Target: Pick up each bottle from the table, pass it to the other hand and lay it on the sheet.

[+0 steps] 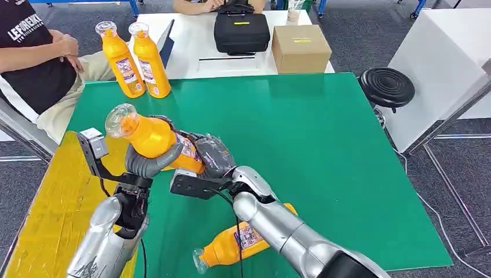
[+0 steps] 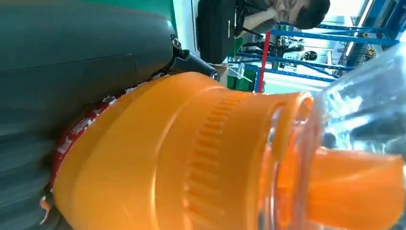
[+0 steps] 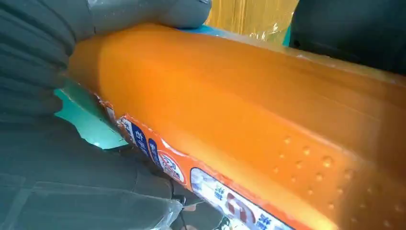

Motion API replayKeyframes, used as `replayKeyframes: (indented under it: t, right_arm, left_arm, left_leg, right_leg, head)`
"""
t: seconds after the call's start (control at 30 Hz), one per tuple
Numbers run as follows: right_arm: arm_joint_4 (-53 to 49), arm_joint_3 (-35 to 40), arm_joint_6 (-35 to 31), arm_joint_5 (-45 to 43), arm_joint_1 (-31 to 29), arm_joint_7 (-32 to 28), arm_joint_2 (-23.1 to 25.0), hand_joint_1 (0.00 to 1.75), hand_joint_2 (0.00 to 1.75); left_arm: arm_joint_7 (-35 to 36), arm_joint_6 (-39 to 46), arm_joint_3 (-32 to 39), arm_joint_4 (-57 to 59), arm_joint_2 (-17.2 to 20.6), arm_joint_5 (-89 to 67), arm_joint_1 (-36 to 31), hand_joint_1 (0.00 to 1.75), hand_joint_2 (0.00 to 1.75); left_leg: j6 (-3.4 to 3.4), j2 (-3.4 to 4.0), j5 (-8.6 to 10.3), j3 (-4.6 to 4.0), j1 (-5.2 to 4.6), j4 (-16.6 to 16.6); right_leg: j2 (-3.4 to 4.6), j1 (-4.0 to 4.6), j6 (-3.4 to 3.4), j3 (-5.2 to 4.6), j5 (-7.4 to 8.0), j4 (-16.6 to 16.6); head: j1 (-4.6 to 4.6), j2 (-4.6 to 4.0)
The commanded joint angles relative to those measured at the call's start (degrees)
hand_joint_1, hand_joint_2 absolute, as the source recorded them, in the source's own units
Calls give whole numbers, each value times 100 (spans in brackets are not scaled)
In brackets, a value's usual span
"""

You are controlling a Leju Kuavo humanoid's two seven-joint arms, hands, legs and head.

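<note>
Nearest the robot, one orange bottle (image 1: 240,243) lay on its side on the green table (image 1: 324,150), close to the near edge, partly hidden behind the right forearm, its clear cap pointing toward the near-left. To the left, the yellow sheet (image 1: 55,202) ran along the table's left side, reaching the near-left corner.

Above the boundary between sheet and green surface, both hands met on a second orange bottle (image 1: 151,138), held off the table and tilted, its clear cap up and to the left. The left hand (image 1: 147,162) wrapped its thumb and fingers around the bottle's upper body from below; the left wrist view showed that bottle (image 2: 182,158) pressed right against the hand's grey cover. The right hand (image 1: 211,155) gripped the lower, labelled end, and in the right wrist view the bottle (image 3: 249,124) lay across the palm with the label toward the camera. So each hand was closed on the same bottle.

The middle and right of the green surface lay open out to the right edge, beyond which stood a black stool (image 1: 387,87) and a white cabinet (image 1: 446,63).

At the far-left corner two more orange bottles (image 1: 136,61) stood upright, side by side, just touching. Beside them a seated person (image 1: 35,63) rested an arm near the table edge. Behind the green table, a white table (image 1: 231,58) carried a black case (image 1: 241,32) and a cardboard box (image 1: 300,49).
</note>
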Motion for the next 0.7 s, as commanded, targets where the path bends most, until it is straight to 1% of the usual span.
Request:
replayKeyframes:
  t: [0.03,0.13,0.17,0.2,0.23,0.27,0.3,0.33,0.37,0.4,0.43,0.47,0.5,0.53,0.6,0.63,0.67,0.7]
  right_arm:
    - [-838,332,168,-101,323,-30,-435,0,175]
    - [-1759,119,261,-59,544,146,-892,0,175]
    - [-2076,39,288,-16,648,178,-1148,0,175]
    - [-2260,-57,286,-16,739,174,-1301,0,175]
    - [-2388,-148,356,15,815,174,-1376,0,175]
    - [-2412,-178,378,23,839,162,-1393,0,175]
    - [-2412,-200,397,34,853,156,-1386,0,175]
    - [-2384,-202,406,42,854,154,-1355,0,175]
    - [-2386,-206,341,114,861,147,-1348,0,175]
    - [-2474,-257,277,155,913,158,-1415,0,175]
    - [-2624,-323,264,155,976,164,-1519,0,175]
    - [-2834,-438,247,211,1074,233,-1670,0,175]
    - [-2948,-529,249,260,1123,305,-1779,0,175]
    - [-3045,-636,253,256,1173,326,-1877,0,175]
    - [-3218,-933,231,172,1359,314,-2089,0,175]
    - [-3298,-1058,167,153,1461,289,-2185,0,175]
    - [-3403,-1203,69,156,1577,258,-2274,0,175]
    - [-3446,-1243,59,156,1607,248,-2306,0,175]
  left_arm:
    - [-165,356,438,-246,228,-156,-375,175,175]
    - [-362,839,1068,-571,385,-654,-245,175,175]
    - [-437,1046,1284,-652,474,-978,-137,175,175]
    - [-461,1101,1427,-673,537,-1121,-49,175,175]
    - [-490,962,1577,-673,525,-1172,13,175,175]
    - [-502,913,1622,-669,511,-1187,33,175,175]
    - [-512,878,1653,-659,486,-1211,45,175,175]
    - [-515,867,1652,-646,450,-1232,43,175,175]
    - [-559,1046,1659,-657,442,-1450,70,175,175]
    - [-603,1149,1710,-692,490,-1569,153,175,175]
    - [-615,1189,1785,-723,545,-1615,241,175,175]
    - [-665,1266,1877,-744,609,-1774,344,175,175]
    - [-706,1347,1911,-722,665,-1998,388,175,175]
    - [-727,1413,1975,-675,669,-2154,405,175,175]
    - [-732,1707,1978,-503,745,-2960,390,175,175]
    - [-633,1755,1942,-421,782,-3300,373,175,175]
    - [-538,1736,1874,-265,852,-3629,286,175,175]
    - [-538,1731,1891,-209,842,-3637,247,175,175]
  left_leg:
    - [-32,11,-14,15,23,12]
    - [-32,11,-14,14,20,11]
    - [-21,8,-7,3,15,6]
    - [-23,16,-10,8,15,6]
    - [-31,21,-16,20,19,7]
    - [-20,5,-6,11,11,-1]
    - [-27,11,-12,25,18,-2]
    - [-18,8,-6,14,9,-2]
    - [-28,13,-13,21,14,4]
    - [-20,2,-8,7,12,4]
    - [-29,13,-16,18,18,7]
    - [-18,12,-8,11,9,-1]
    - [-26,21,-15,23,14,-1]
    - [-31,22,-18,28,17,1]
    - [-15,-2,-4,9,7,-4]
    - [-25,1,-11,18,12,0]
    - [-20,-5,-7,11,10,-1]
    - [-29,-13,-10,22,16,0]
  right_leg:
    - [-12,25,-19,27,-11,-5]
    - [-11,21,-18,25,-12,-2]
    - [-6,16,-12,12,-4,-5]
    - [0,17,-13,14,-5,-5]
    - [-1,21,-18,28,-10,-7]
    - [-10,12,-11,19,-5,-9]
    - [-11,20,-15,35,-9,-17]
    - [-6,10,-10,18,-5,-9]
    - [-9,15,-15,28,-12,-6]
    - [-11,13,-11,15,-8,-4]
    - [-8,20,-15,29,-11,-8]
    - [-1,9,-9,15,-5,-8]
    - [1,15,-14,30,-9,-13]
    - [0,18,-16,36,-12,-13]
    - [-12,6,-8,16,-5,-9]
    - [-16,13,-13,29,-11,-11]
    - [-18,10,-11,22,-9,-10]
    - [-33,17,-16,39,-15,-15]
  head:
    - [-2,0]
    - [-2,0]
    - [2,0]
    - [2,0]
    - [-4,0]
    - [-2,0]
    - [2,2]
    - [-2,0]
    - [-2,0]
    - [0,0]
    - [-2,0]
    - [2,0]
    - [0,0]
    - [-2,0]
    - [2,0]
    - [0,0]
    - [2,0]
    - [-2,0]
